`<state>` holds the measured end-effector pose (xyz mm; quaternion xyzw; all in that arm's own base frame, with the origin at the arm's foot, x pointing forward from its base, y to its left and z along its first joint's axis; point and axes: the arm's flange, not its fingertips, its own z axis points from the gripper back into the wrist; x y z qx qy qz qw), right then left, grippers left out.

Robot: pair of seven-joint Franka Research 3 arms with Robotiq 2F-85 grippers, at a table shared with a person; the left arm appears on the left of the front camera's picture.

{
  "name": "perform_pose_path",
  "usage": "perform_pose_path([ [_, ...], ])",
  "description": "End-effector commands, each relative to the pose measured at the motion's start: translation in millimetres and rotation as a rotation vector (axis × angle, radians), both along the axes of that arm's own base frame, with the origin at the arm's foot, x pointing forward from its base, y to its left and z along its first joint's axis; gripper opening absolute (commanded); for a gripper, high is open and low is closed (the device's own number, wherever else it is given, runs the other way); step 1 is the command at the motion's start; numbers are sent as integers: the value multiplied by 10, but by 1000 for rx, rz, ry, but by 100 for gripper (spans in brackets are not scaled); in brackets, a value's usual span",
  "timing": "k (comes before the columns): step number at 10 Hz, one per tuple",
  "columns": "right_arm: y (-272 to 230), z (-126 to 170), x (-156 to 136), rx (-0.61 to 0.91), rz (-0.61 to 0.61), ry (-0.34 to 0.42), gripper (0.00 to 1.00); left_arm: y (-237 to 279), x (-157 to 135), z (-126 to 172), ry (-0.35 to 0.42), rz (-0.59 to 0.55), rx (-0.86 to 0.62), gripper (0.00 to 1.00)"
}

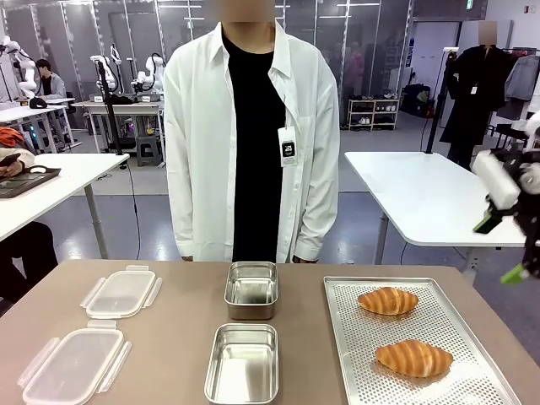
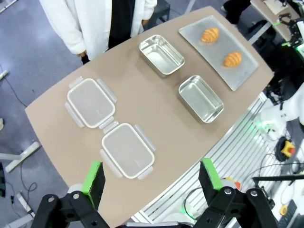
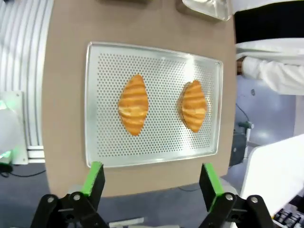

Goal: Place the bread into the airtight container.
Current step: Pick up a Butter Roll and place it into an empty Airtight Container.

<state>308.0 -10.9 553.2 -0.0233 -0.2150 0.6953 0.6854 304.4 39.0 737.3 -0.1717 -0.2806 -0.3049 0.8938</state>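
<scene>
Two croissants lie on a perforated metal tray (image 1: pixel 346 337) at the table's right: the far croissant (image 1: pixel 388 300) (image 3: pixel 194 105) and the near croissant (image 1: pixel 413 358) (image 3: pixel 133 104). Two empty steel containers stand mid-table, one farther (image 1: pixel 251 289) (image 2: pixel 161 54) and one nearer (image 1: pixel 243 363) (image 2: pixel 200 98). My right gripper (image 1: pixel 502 249) (image 3: pixel 152 178) hangs open high above the tray's right edge, holding nothing. My left gripper (image 2: pixel 151 176) is open, high over the table's near left corner.
Two clear plastic lids (image 1: pixel 121 293) (image 1: pixel 72 364) lie flat on the table's left side. A person in a white shirt (image 1: pixel 202 135) stands at the far edge, hands (image 3: pixel 239 65) down beside the body. White tables stand behind.
</scene>
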Motion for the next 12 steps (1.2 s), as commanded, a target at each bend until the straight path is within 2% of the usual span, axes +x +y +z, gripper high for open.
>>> perform_pose_path([
  [1,142,-406,136,-27,-68,20,100,3,-5,17,-6,-21,6,100],
  [3,273,-751,327,-65,-105,48,100,3,-5,17,-6,-21,6,100],
  [5,477,-963,501,-97,-154,108,100,3,-5,17,-6,-21,6,100],
  [6,576,-1117,547,-163,-169,113,100,3,-5,17,-6,-21,6,100],
  [9,664,-1610,591,-196,-182,200,100,3,-5,17,-6,-21,6,100],
  [12,594,-1901,611,-181,-216,223,100,3,-5,17,-6,-21,6,100],
])
